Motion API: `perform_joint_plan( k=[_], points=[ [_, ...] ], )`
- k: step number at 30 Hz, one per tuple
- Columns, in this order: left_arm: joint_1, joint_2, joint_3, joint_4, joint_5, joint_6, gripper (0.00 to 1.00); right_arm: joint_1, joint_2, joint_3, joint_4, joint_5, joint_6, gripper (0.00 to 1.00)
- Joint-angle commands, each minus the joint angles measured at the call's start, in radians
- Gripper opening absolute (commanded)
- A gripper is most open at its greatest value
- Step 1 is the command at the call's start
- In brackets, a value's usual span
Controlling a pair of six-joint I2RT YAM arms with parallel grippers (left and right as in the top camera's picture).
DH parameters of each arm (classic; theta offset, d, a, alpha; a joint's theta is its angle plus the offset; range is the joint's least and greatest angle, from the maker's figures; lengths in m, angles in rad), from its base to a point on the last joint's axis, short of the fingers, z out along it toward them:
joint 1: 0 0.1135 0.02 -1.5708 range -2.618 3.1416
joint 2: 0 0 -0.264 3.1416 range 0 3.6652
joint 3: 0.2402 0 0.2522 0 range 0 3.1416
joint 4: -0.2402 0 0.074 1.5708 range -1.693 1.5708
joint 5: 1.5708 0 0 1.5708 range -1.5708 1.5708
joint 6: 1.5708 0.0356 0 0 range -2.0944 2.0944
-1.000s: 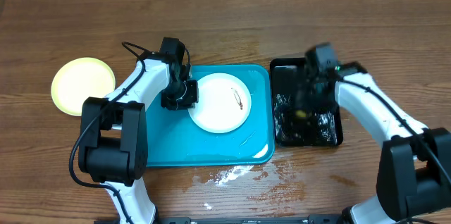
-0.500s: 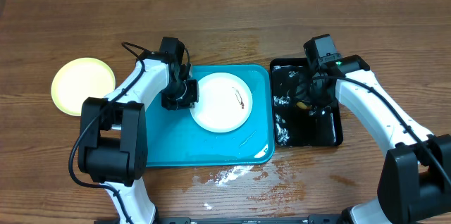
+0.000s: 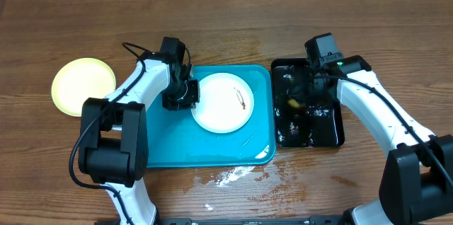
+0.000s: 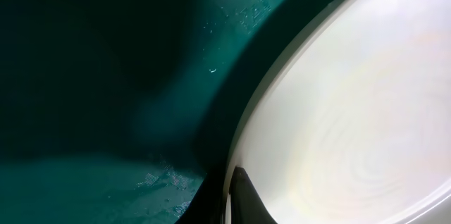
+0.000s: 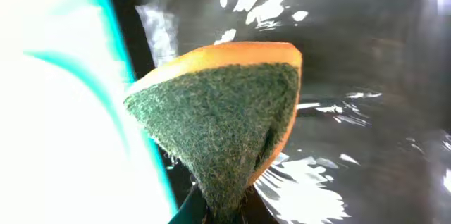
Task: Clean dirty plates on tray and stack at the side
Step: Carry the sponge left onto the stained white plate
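left rim of white plate (image 3: 223, 102) on turquoise tray (image 3: 170, 147) is pinched by left gripper (image 3: 188, 97) | sponge (image 5: 218, 118) is clamped in right gripper (image 3: 303, 97) over black tray (image 3: 333, 129) | plate is to be held steady and brown smear (image 3: 241, 99) scrubbed with the scouring face down | yellow-green plate (image 3: 83, 85) is set left of tray

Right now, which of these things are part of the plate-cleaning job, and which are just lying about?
In the job: white plate, turquoise tray, pale yellow plate, green-and-orange sponge, wet black tray.
Just lying about: water splashes on the table.
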Motion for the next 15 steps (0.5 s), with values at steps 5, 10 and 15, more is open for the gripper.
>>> perform_joint_plan(
  k=[5, 10, 15],
  points=[
    [-0.003, 0.034, -0.020, 0.008, -0.041, -0.040, 0.04, 0.135, -0.014, 0.007, 0.122, -0.190, 0.048, 0.04],
    [-0.003, 0.034, -0.020, 0.006, -0.041, -0.040, 0.04, 0.302, 0.027, 0.007, 0.193, 0.042, 0.259, 0.04],
    [-0.003, 0.034, -0.020, 0.005, -0.041, -0.040, 0.04, 0.430, 0.098, 0.007, 0.288, 0.210, 0.345, 0.04]
  ],
)
